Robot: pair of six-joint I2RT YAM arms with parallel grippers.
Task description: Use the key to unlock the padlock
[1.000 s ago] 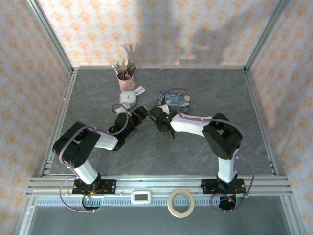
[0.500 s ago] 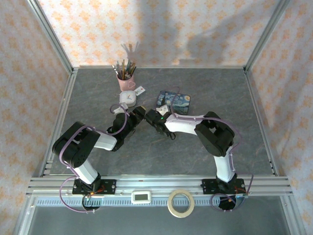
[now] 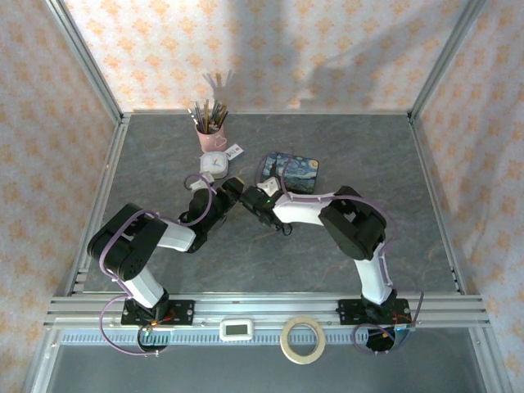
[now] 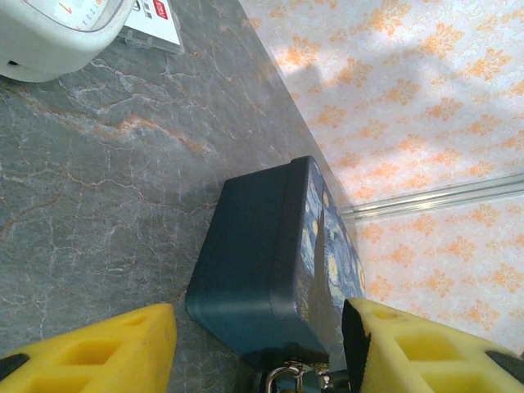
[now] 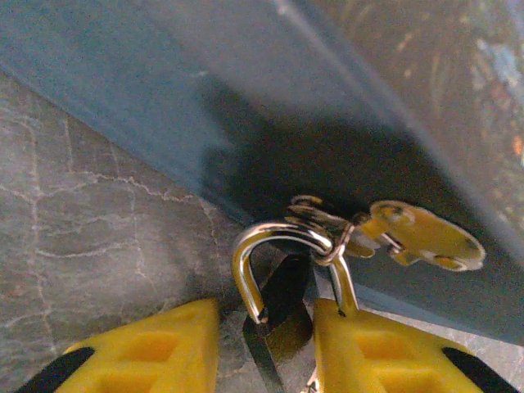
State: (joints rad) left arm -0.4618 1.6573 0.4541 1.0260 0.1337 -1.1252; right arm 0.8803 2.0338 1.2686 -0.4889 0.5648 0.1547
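Pale wallpaper point(image 3: 33, 123) with an orange pattern closes the left side behind a slanted aluminium post point(image 3: 86, 61). The table point(image 3: 368, 155) is grey stone-look with light veins. The left arm point(image 3: 155, 237) reaches far and to the right over it. Beyond it, near the far wall, stand a pink cup point(image 3: 209, 135) of brushes, a white timer point(image 3: 214, 164) and a white tag point(image 3: 236, 151). The left gripper point(image 4: 258, 348) hangs with its yellow pads point(image 4: 106, 352) wide apart and nothing between them, facing the near-left corner of the blue box point(image 3: 296, 168). At that corner the padlock point(image 5: 282, 303) hangs by its shackle point(image 5: 246, 262) from the gold clasp point(image 5: 417, 237) on the box's side. The right gripper point(image 5: 266, 344) has a pad on each side of the lock's dark body, very close. I cannot tell whether they press on it. The right arm point(image 3: 352, 225) bends back to its base on the near rail point(image 3: 450, 304), where a tape roll point(image 3: 304, 340) and a small white device point(image 3: 238, 329) lie. The same wallpaper covers the right wall point(image 3: 491, 164).
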